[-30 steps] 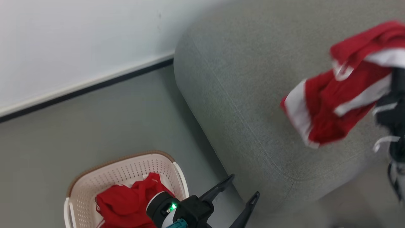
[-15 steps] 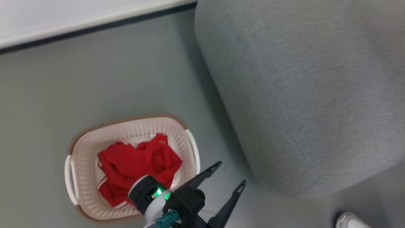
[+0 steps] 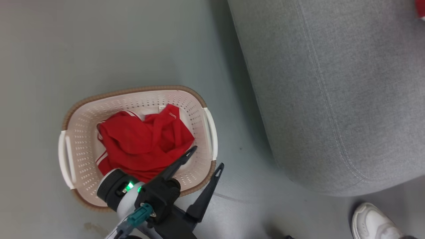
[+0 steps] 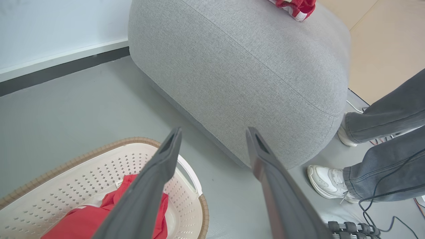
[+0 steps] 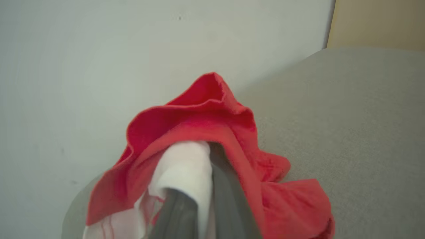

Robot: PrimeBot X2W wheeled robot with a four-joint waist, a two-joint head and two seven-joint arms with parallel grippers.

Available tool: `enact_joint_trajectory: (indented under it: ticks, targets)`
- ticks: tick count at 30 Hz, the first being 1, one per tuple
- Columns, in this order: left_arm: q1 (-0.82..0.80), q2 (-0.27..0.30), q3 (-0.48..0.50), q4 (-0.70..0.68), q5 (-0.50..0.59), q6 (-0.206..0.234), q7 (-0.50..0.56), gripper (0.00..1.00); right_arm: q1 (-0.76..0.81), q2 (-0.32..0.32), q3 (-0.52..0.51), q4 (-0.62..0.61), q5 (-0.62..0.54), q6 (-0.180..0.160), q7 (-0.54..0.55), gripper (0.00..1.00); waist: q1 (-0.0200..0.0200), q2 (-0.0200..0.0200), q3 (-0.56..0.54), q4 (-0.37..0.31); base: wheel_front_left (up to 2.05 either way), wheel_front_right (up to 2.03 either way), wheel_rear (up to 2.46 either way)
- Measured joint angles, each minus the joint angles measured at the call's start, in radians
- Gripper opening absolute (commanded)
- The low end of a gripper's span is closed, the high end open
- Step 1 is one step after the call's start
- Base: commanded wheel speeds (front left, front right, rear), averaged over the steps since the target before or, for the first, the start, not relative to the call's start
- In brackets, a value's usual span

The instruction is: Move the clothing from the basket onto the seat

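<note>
Cream perforated plastic rimmed in brown weave: the basket (image 3: 81, 149) sits on the grey floor (image 3: 132, 43) at the left of my head view. A crumpled red garment (image 3: 142, 142) with thin white stripes is heaped inside it, below the rim. Just to the right, my left gripper (image 3: 207, 157) hovers over the basket's near right corner, its two dark fingers (image 3: 176, 164) spread wide and empty. One tip hangs above the red cloth and the other outside the rim, over the floor. From the left wrist view, they frame the white side handle (image 4: 191, 174) and the strip of floor between basket and seat.

Further right the seat (image 3: 332, 99), grey woven upholstery with a stitched seam along its rounded edge, stands beside the basket without touching it. A second red garment (image 3: 420, 8) with white bands shows at the top right corner, on the seat or just over it; I cannot tell which. My right gripper (image 5: 206, 186) has its fingers pressed close on that garment, a white cuff bunched between them and red folds draped over them. The seat and a pale wall (image 5: 83, 49) are behind.

At lower right, a person's white shoe (image 3: 372, 220) stands on the floor near the seat's corner, with grey trouser legs (image 4: 388, 116) above.
</note>
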Motion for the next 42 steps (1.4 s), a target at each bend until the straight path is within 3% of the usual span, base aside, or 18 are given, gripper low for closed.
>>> enact_joint_trajectory:
  ticks: [7, 8, 9, 18, 28, 38, 42]
  targets:
    - [0.000, -0.013, 0.027, 0.008, -0.006, 0.001, -0.001, 1.00, 0.036, 0.005, 0.046, 0.097, -0.041, 0.049, -0.010, 0.00, -0.0002, -0.0002, 0.006, -0.054, 0.00, 0.00, 0.00]
    - [0.000, -0.022, 0.035, 0.018, -0.016, 0.001, -0.007, 1.00, 0.044, 0.005, 0.066, 0.117, -0.058, 0.061, -0.010, 0.67, -0.0002, -0.0001, -0.005, -0.066, 0.00, 0.00, 0.00]
    - [0.000, -0.025, 0.038, 0.023, -0.020, 0.001, -0.012, 1.00, 0.047, 0.005, 0.073, 0.123, -0.064, 0.067, -0.010, 1.00, -0.0002, -0.0001, -0.012, -0.071, 0.00, 0.00, 0.00]
    - [0.003, -0.081, 0.057, 0.067, -0.047, 0.009, -0.049, 1.00, 0.138, -0.023, 0.140, 0.121, -0.144, 0.086, -0.040, 1.00, -0.0004, -0.0003, -0.077, -0.102, 0.00, 0.00, 0.00]
    - [0.075, -0.117, 0.114, 0.153, -0.113, 0.010, -0.151, 1.00, 0.517, 0.005, 0.183, 0.026, -0.196, 0.068, -0.071, 1.00, -0.0005, -0.0004, -0.190, -0.119, 0.00, 0.00, 0.00]
    - [0.169, -0.167, 0.165, 0.238, -0.165, 0.011, -0.259, 1.00, 0.745, 0.070, 0.177, -0.268, -0.251, -0.009, -0.072, 1.00, -0.0006, -0.0005, -0.322, -0.086, 0.00, 0.00, 0.00]
    - [0.211, -0.165, 0.214, 0.259, -0.171, 0.014, -0.303, 1.00, 0.815, 0.114, 0.202, -0.405, -0.276, -0.012, -0.072, 1.00, -0.0005, -0.0005, -0.365, -0.043, 0.00, 0.00, 0.00]
